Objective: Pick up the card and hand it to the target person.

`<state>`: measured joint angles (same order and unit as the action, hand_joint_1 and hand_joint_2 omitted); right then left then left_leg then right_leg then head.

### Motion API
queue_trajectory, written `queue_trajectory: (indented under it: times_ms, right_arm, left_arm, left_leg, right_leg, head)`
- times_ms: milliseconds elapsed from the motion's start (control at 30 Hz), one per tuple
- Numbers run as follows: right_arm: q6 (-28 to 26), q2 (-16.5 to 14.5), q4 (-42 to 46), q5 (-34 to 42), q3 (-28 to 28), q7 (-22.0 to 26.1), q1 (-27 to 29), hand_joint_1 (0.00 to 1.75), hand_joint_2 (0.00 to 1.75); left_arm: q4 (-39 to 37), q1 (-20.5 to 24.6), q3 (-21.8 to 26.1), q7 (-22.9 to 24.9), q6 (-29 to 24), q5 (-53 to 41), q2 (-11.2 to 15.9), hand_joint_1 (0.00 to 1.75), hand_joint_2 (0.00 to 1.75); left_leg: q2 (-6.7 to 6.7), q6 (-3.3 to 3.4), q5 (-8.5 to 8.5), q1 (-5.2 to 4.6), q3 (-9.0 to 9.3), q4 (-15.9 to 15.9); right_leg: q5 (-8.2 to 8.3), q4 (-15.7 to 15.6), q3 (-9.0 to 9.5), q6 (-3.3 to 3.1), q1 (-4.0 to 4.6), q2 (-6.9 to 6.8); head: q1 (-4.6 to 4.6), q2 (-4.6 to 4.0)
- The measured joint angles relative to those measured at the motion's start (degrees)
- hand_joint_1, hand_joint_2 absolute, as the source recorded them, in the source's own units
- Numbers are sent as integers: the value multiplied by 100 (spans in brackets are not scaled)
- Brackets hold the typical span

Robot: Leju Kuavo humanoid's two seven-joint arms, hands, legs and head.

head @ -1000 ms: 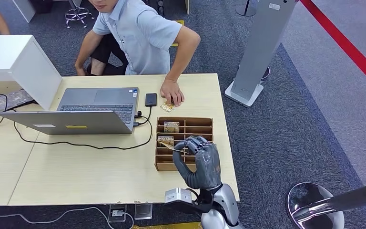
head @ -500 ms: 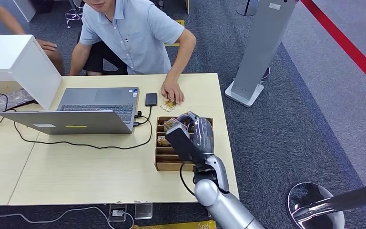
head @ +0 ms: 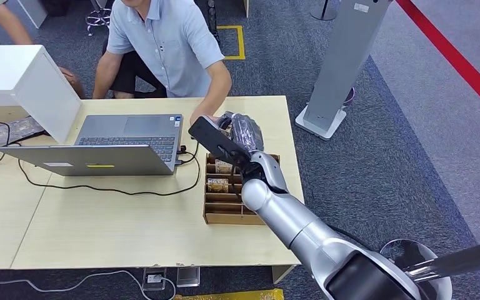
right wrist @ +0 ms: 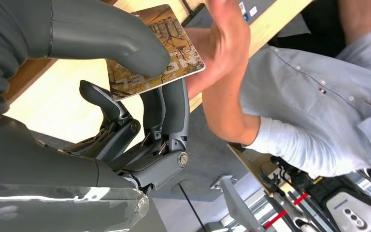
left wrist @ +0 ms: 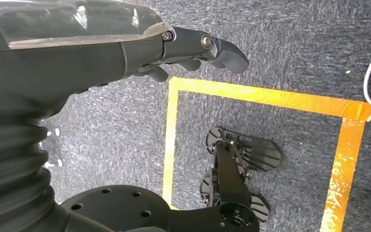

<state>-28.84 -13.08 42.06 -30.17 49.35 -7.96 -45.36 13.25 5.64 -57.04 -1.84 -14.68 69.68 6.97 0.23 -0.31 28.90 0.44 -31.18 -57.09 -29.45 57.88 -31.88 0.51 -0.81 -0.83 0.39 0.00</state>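
From the head view, the right hand reaches out over the far side of the table, toward the person sitting behind it. The arm stretches long because the person is on the other side, and the card has to get all the way there. Just below the arm sits a wooden card box with many slots, and a few more cards stand in it. A laptop lies open next to the box, with a black cable running around it. The person's hand is hard to see here — the robot's hand is in front of it.

In the left wrist view, the left hand hangs down over the grey carpet with yellow tape on it. Its fingers are lightly bent and hold nothing. This hand has no job right now, so it just waits at the side.

In the right wrist view, the card is brown and gold with a drawing on it. The thick grey thumb presses on top of it and the dark fingers push from underneath, so the card is pinched tight and does not slip. Much of the card sticks out past the thumb. That seems handy, since it leaves room to grab. The person's hand is open and right at the card's edge — I cannot tell if it is touching yet. I think the hand-over is almost done.
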Motion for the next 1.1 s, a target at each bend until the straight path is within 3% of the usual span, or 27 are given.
queue_trajectory:
  times_ms: [300,433,600,867,1100]
  right_arm:
    - [57,-239,-620,-210,182,-92,-393,175,175]
    - [50,-261,-747,-237,230,-135,-445,0,175]
    - [45,-262,-876,-231,248,-98,-451,0,175]
    - [-270,-225,-896,-47,243,165,-420,0,175]
    - [-580,96,-49,16,164,13,9,0,175]
  left_arm:
    - [0,1,-55,-15,45,2,-2,0,175]
    - [0,3,-61,-44,101,2,-2,0,175]
    - [1,15,-123,-103,320,-19,-1,0,175]
    - [0,18,-160,-117,122,64,-2,0,175]
    - [0,2,-158,-69,35,195,-6,0,175]
  left_leg:
    - [0,0,0,0,1,0]
    - [0,0,0,0,1,0]
    - [0,0,0,0,2,-1]
    - [1,0,0,0,3,-1]
    - [1,0,1,-1,5,-1]
  right_leg:
    - [0,0,1,0,0,0]
    - [0,0,0,0,0,1]
    - [0,-1,0,0,0,1]
    - [0,0,0,0,0,2]
    - [0,-3,0,0,0,1]
  head:
    - [-4,0]
    - [-1,1]
    - [-1,1]
    - [-7,1]
    - [1,1]
